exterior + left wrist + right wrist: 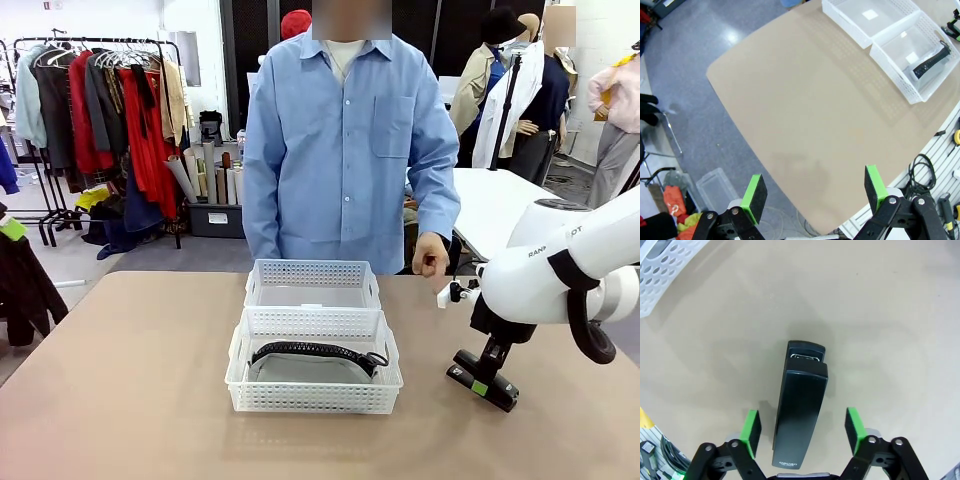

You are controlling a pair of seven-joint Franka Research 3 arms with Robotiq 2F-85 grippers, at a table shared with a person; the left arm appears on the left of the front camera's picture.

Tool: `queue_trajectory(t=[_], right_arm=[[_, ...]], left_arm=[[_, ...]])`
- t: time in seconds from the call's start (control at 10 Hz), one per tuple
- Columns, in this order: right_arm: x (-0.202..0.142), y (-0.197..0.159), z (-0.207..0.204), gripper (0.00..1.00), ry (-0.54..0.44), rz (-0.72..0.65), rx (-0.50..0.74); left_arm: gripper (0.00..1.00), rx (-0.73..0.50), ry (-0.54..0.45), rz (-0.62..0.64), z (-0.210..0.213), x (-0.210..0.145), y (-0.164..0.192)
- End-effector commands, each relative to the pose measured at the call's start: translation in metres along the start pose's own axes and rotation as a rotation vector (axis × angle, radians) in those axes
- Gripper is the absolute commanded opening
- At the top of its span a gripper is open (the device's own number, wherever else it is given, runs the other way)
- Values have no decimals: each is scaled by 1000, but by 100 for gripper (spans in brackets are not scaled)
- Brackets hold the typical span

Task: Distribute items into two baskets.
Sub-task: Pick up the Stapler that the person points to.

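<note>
The left end effector (813,176) hangs spread above the table (805,115), pouch (929,64) in one basket (892,75), second basket (842,22) alongside.

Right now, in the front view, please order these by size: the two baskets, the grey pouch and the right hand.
Two baskets first: near basket looks bigger than far basket, but it is closer, so unranked.
Then grey pouch.
Smallest: right hand.
</note>
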State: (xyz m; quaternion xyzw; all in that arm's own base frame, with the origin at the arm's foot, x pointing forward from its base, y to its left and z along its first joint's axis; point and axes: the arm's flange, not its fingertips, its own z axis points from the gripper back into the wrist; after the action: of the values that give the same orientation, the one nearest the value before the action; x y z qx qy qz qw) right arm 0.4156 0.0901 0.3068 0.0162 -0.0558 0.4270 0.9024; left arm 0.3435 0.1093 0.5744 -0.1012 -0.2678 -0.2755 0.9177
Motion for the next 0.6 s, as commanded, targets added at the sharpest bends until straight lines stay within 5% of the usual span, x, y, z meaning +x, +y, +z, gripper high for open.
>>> queue_trajectory(t=[0.0, 0.3, 0.5], right_arm=[[-35, 29, -8, 53, 9, 8, -30], [-35, 28, -8, 0, 8, 10, -21], [-35, 27, -7, 0, 2, 5, -15]], left_arm=[[100, -3, 5, 0, 0, -2, 2], [100, -3, 5, 0, 0, -2, 2], [100, -3, 5, 0, 0, -2, 2]])
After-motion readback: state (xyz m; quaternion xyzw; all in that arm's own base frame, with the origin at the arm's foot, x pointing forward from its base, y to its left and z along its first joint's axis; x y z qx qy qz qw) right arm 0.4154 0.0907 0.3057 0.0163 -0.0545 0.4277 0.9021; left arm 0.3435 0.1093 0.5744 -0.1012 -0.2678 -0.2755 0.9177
